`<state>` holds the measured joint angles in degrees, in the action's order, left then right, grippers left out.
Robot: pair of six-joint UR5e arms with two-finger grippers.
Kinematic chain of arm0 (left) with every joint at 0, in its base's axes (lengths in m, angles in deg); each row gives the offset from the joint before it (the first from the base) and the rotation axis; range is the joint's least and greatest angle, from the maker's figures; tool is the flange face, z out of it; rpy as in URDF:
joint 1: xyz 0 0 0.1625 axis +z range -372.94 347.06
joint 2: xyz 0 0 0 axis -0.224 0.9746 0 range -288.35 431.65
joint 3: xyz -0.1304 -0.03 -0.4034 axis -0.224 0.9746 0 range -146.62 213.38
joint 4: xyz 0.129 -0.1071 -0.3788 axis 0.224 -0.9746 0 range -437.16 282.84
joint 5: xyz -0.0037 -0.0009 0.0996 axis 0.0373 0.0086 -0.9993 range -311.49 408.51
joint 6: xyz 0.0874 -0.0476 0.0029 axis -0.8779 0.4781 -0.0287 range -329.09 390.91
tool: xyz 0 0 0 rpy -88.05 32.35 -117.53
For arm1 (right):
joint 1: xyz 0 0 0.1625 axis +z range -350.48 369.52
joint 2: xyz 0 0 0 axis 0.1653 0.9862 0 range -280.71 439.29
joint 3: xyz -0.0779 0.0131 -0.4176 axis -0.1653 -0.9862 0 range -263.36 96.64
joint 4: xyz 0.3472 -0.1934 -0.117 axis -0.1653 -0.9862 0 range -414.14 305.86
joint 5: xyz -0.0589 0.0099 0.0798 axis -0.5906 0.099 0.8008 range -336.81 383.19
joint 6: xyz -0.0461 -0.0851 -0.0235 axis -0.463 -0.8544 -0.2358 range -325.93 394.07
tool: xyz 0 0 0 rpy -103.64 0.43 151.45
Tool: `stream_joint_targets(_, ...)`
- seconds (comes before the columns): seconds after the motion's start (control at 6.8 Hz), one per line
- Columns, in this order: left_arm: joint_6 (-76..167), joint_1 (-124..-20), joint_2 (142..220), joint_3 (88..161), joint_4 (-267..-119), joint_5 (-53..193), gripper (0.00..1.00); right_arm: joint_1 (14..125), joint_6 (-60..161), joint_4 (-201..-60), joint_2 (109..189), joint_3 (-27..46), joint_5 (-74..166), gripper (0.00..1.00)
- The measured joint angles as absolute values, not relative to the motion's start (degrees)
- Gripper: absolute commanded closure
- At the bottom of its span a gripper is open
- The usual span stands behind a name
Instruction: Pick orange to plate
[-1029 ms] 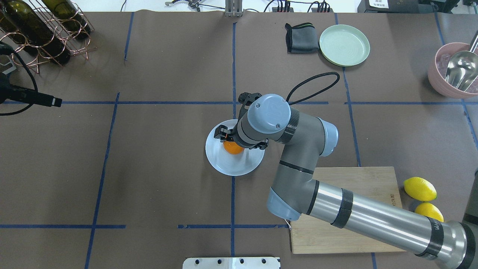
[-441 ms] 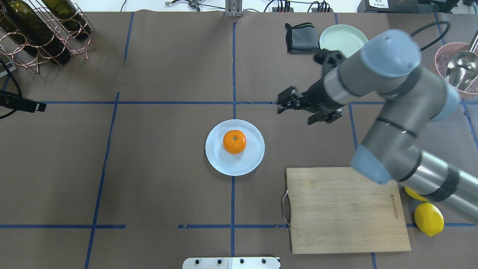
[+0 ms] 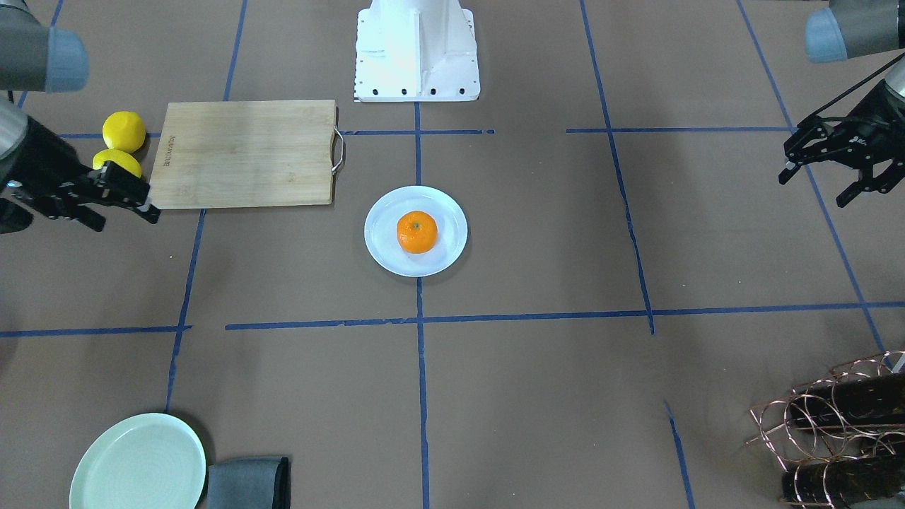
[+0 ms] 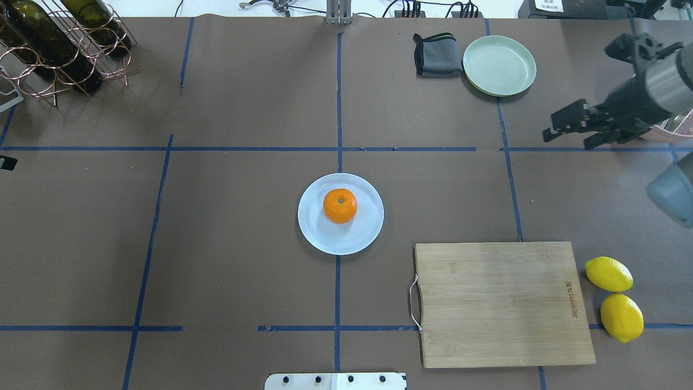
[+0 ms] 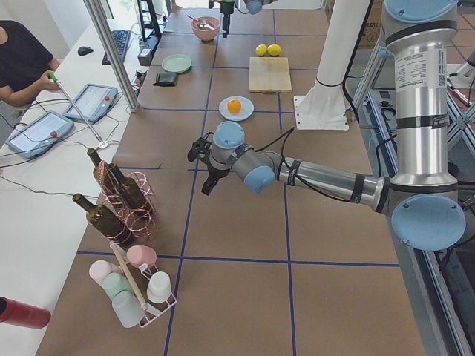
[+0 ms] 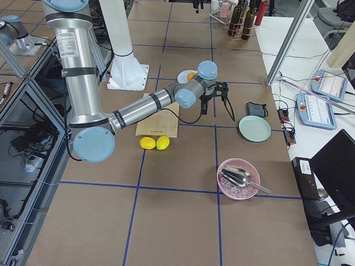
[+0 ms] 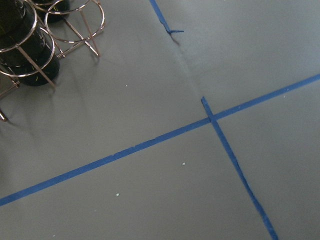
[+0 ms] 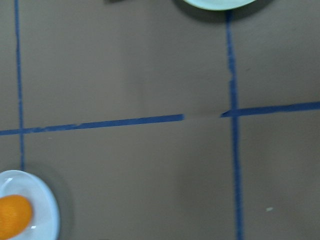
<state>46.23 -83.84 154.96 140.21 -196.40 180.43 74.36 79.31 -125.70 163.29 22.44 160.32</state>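
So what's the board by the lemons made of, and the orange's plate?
The board looks like wood, maybe bamboo: pale tan, matte, striped grain. The plate under the orange looks smooth and slightly shiny, plastic or ceramic; I can't tell which.

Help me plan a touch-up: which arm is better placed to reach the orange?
Right, probably: the right gripper hangs open nearer the orange on the plate; the left gripper, also open, is farther off.

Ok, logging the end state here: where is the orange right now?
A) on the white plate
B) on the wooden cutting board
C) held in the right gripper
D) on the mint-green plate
A: the orange rests on the white plate at the table's centre.
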Motion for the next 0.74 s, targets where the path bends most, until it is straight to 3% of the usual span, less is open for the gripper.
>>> stream_joint_targets(0.74,25.9,-97.7,163.8,139.9,-161.8,181.2,0.00,92.5,30.2,-144.0,172.5,19.6,157.6,0.00)
